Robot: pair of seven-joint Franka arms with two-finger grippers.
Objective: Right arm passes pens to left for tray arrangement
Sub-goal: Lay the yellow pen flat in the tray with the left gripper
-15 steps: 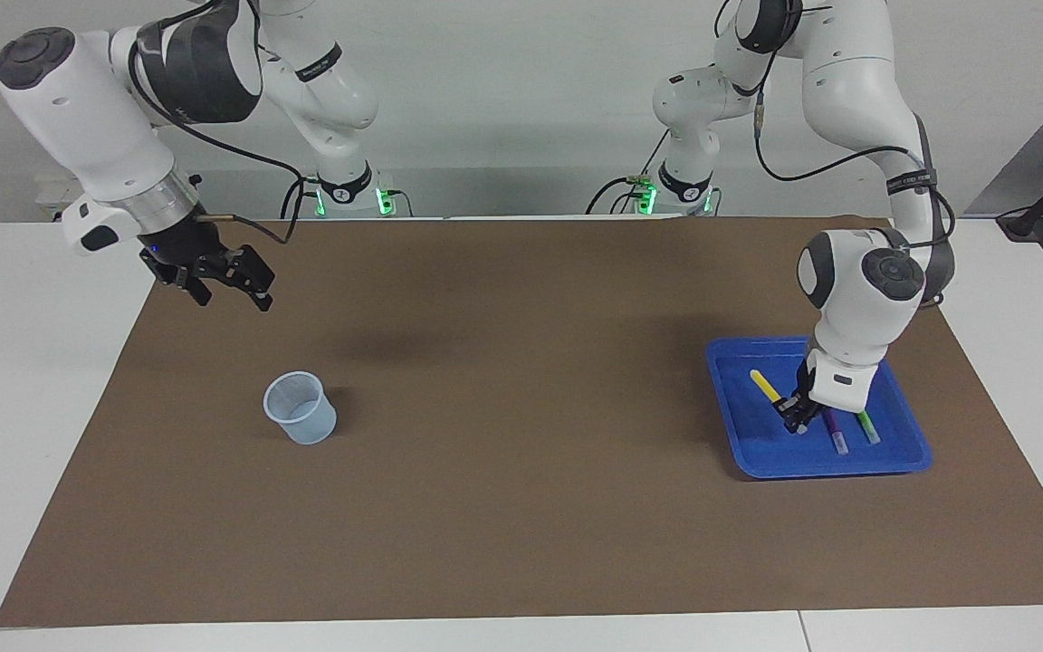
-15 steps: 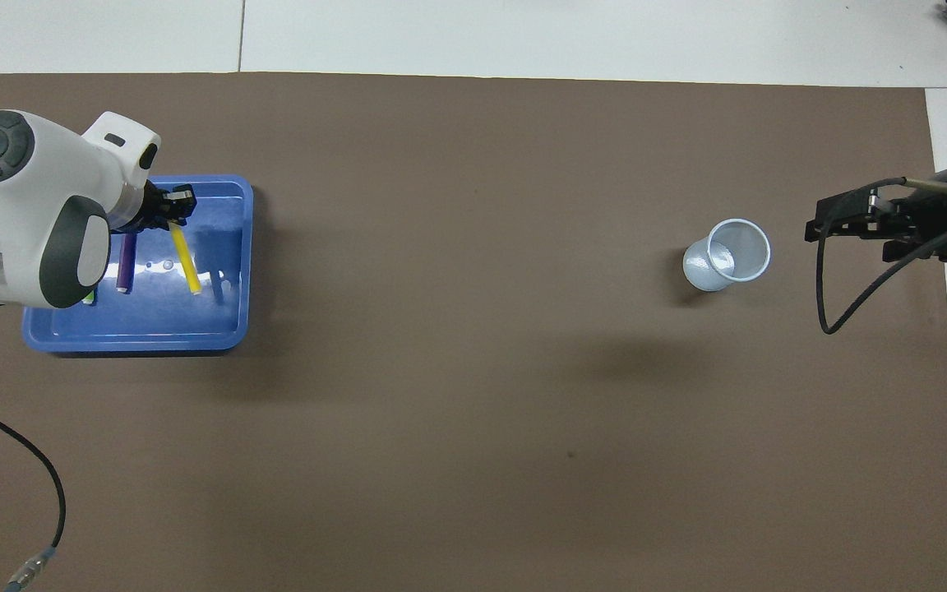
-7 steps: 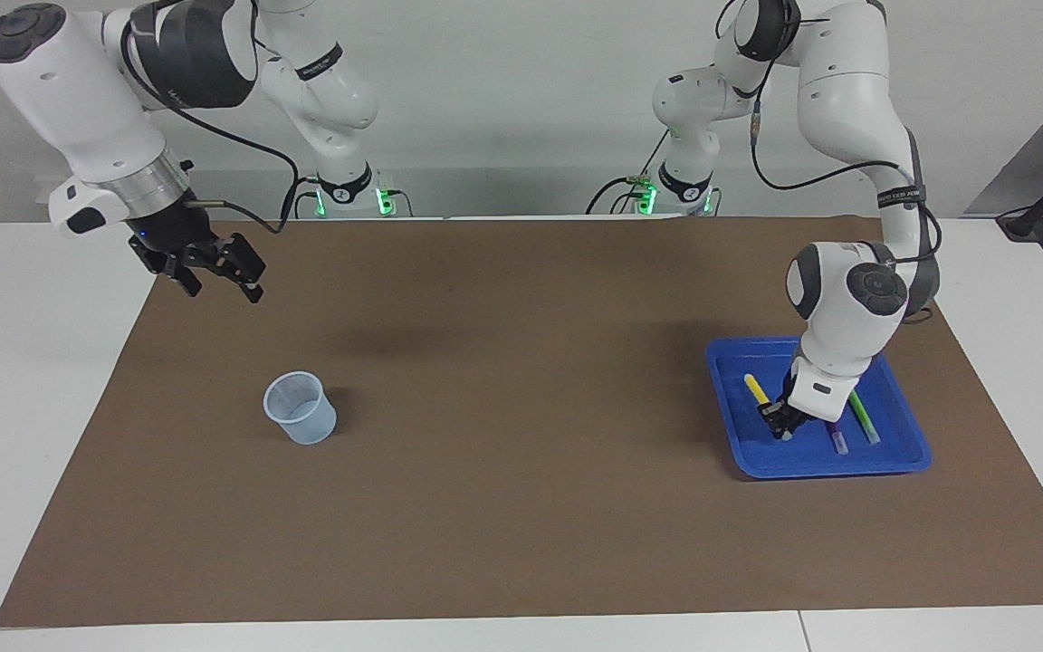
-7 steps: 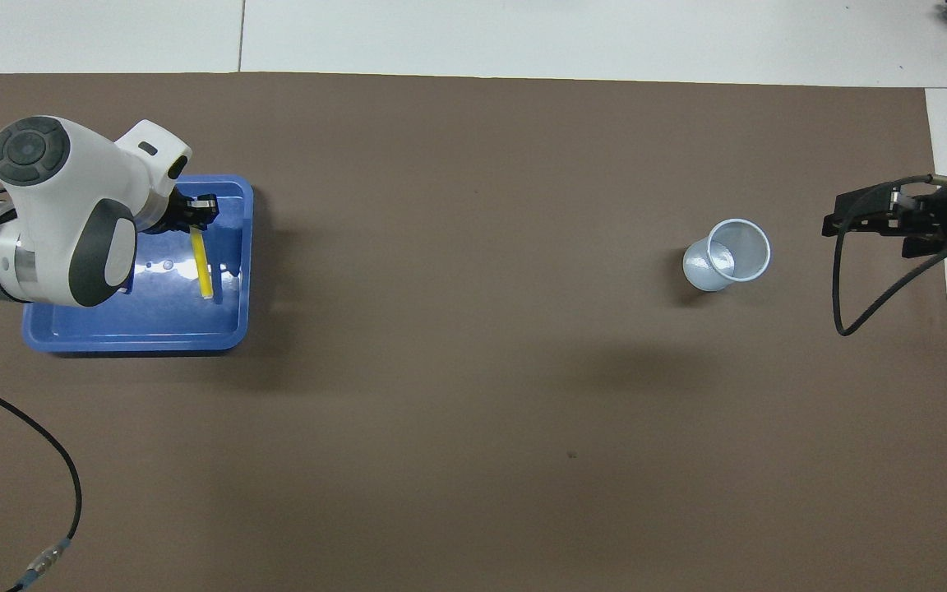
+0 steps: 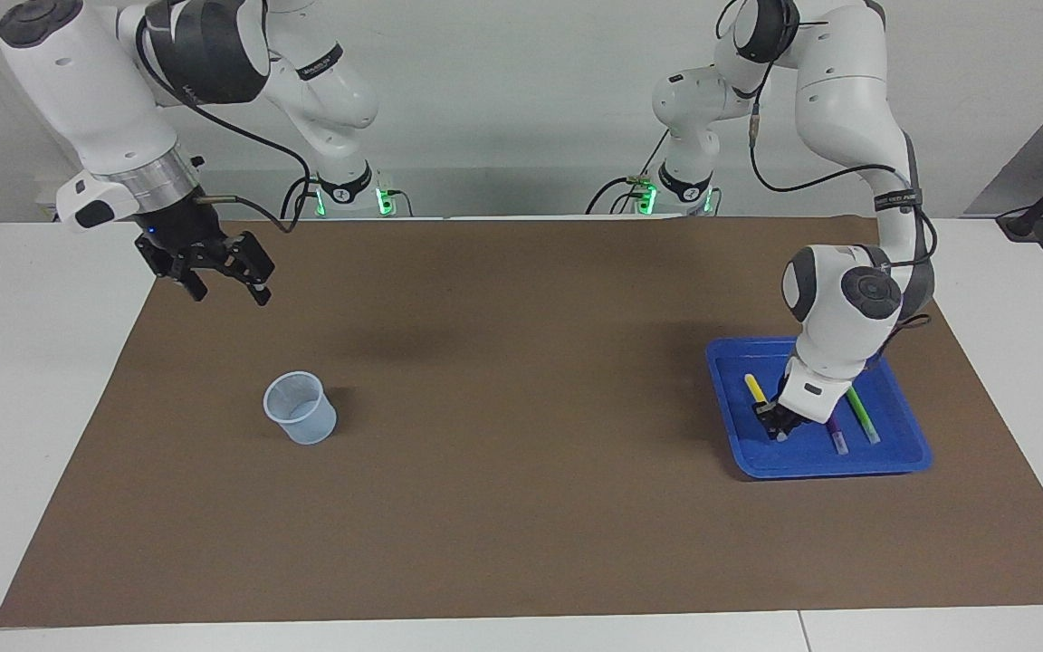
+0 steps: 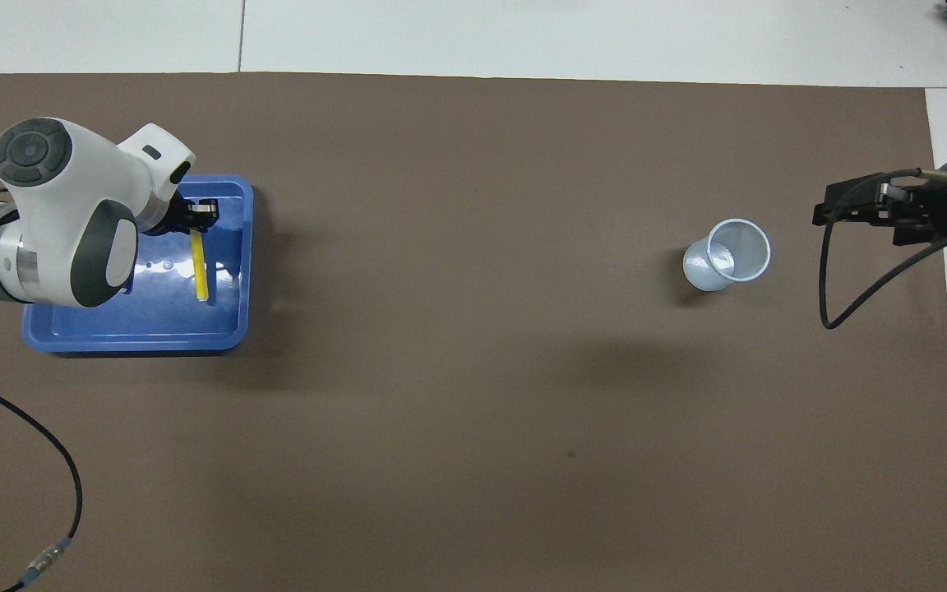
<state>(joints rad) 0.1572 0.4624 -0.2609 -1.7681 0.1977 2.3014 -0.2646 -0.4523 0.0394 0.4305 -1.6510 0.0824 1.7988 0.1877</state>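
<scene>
Pens are all lying in the blue tray (image 5: 902, 457) at the left arm's end of the brown mat (image 5: 521, 507): yellow pen (image 5: 754, 388), purple pen (image 5: 837, 438) and green pen (image 5: 864, 415) sitting side by side, roughly parallel, apart from one another. Left gripper (image 5: 772, 428) is reaching down into the tray, fingertips pinching the farther end of the yellow pen. Right gripper (image 5: 225, 283) is hanging in the air over the mat's edge at the right arm's end, fingers spread and holding nothing. Translucent cup (image 5: 301, 408) is standing upright on the mat, well apart from the tray
</scene>
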